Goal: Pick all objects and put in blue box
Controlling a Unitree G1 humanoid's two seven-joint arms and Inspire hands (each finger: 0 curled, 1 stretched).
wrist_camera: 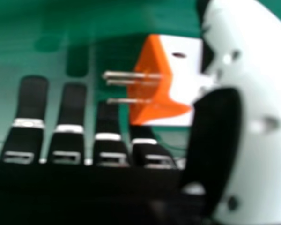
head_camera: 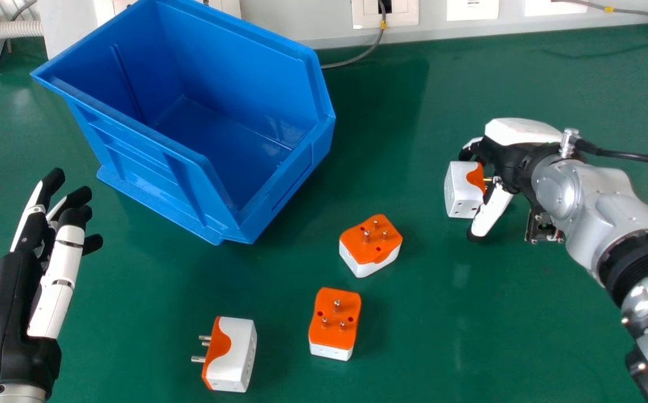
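Right: black-and-white right hand [head_camera: 517, 157] low at white-and-orange plug adapter [head_camera: 463, 193] on green surface [head_camera: 413, 336]. Fingers [wrist_camera: 33, 101] straight, apart; adapter between them and thumb. Cannot tell whether touching. Left: black-and-white left hand [head_camera: 8, 302], relaxed. Between hands: three similar adapters [head_camera: 370, 243], nearer than open blue plastic box [head_camera: 153, 159].

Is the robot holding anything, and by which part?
The left hand holds nothing. A plug is at the right hand, its white end partly behind the thumb, but I can't tell if it's gripped.
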